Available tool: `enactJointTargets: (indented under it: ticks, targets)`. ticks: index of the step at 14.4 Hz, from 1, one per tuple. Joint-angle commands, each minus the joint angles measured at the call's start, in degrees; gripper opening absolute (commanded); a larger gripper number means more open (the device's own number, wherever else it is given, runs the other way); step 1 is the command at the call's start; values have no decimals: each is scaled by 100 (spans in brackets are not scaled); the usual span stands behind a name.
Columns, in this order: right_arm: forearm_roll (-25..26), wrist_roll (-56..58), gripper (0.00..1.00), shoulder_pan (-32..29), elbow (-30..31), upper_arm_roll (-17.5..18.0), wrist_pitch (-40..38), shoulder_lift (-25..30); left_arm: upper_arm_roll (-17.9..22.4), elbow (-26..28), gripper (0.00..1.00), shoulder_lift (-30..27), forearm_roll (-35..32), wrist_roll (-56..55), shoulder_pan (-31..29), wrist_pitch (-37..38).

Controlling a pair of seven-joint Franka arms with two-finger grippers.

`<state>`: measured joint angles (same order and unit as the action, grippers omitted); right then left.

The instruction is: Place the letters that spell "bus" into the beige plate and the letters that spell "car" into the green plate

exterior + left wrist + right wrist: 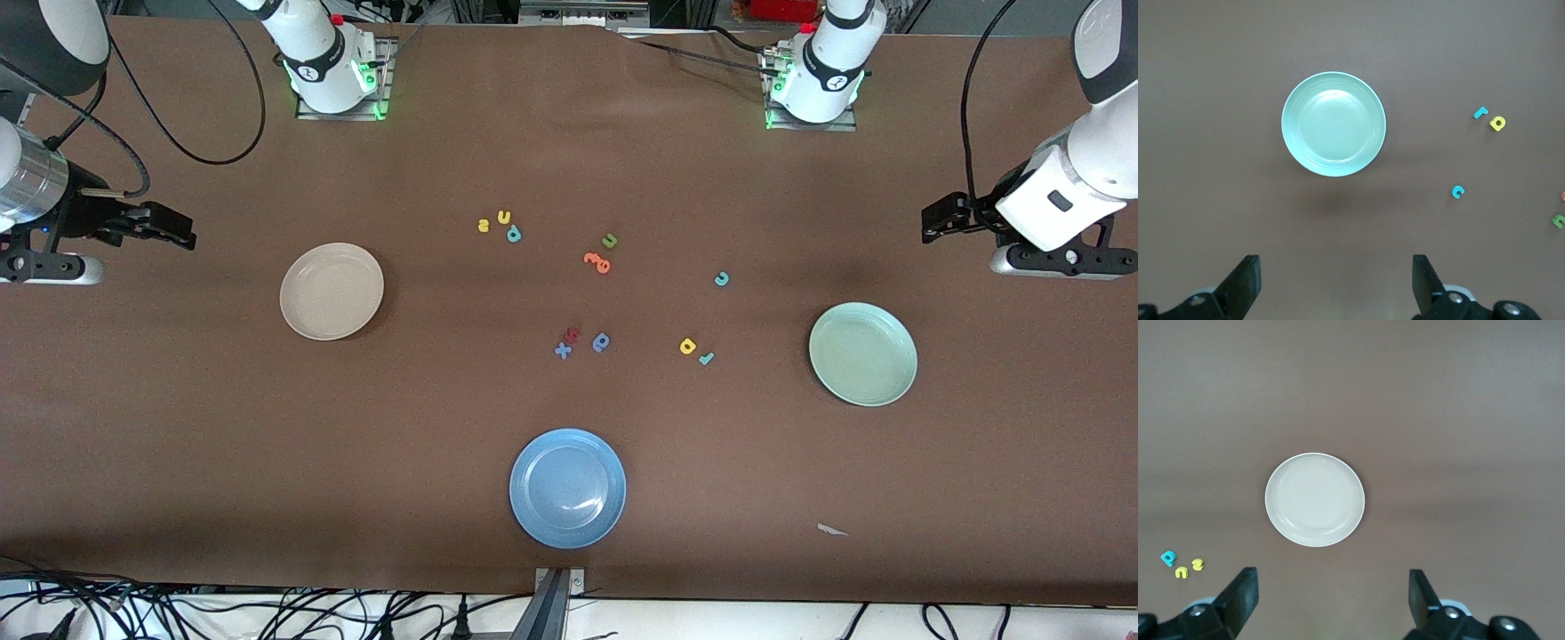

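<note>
The beige plate [332,291] [1315,499] is empty, toward the right arm's end. The yellow s [484,226] [1198,565], yellow u [504,216] [1182,572] and teal b [513,235] [1168,557] lie clustered mid-table. The green plate [862,353] [1333,124] is empty, toward the left arm's end. Near it lie the teal c [722,279] [1458,192], yellow a [687,346] [1498,123] and teal r [707,358] [1479,112]. My left gripper [944,219] [1336,280] and right gripper [164,227] [1333,597] hang open and empty over bare table at their own ends.
An empty blue plate [567,487] sits near the front edge. A green u [609,240] and orange letters [597,261] lie mid-table. A red letter [573,334] and two blue letters [601,341] lie nearer the front camera. A paper scrap [832,531] lies near the front edge.
</note>
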<state>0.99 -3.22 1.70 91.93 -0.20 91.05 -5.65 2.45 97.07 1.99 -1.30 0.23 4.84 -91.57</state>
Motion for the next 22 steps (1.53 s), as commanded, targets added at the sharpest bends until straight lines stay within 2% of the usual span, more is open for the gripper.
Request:
enactJointTargets:
  ticks: [1,14,16,18,20,22]
  targets:
    - [24,-38,100,6,-184,20,-105,-86,-8,-31,100,-24,148,3,-9,60]
    - [24,-3,100,6,-184,20,-61,-86,-8,4,100,-23,148,-14,8,34]
    - [76,6,100,24,-184,29,18,-94,-34,31,100,-6,454,-23,8,34]
    - [295,-3,100,155,-184,29,272,-138,-95,57,100,29,587,-40,17,25]
    - [515,41,100,330,-184,37,344,-252,-419,354,100,21,666,-407,17,-228]
    - [1373,85,100,865,-184,37,300,-279,-823,785,100,-41,658,-935,-9,-658]
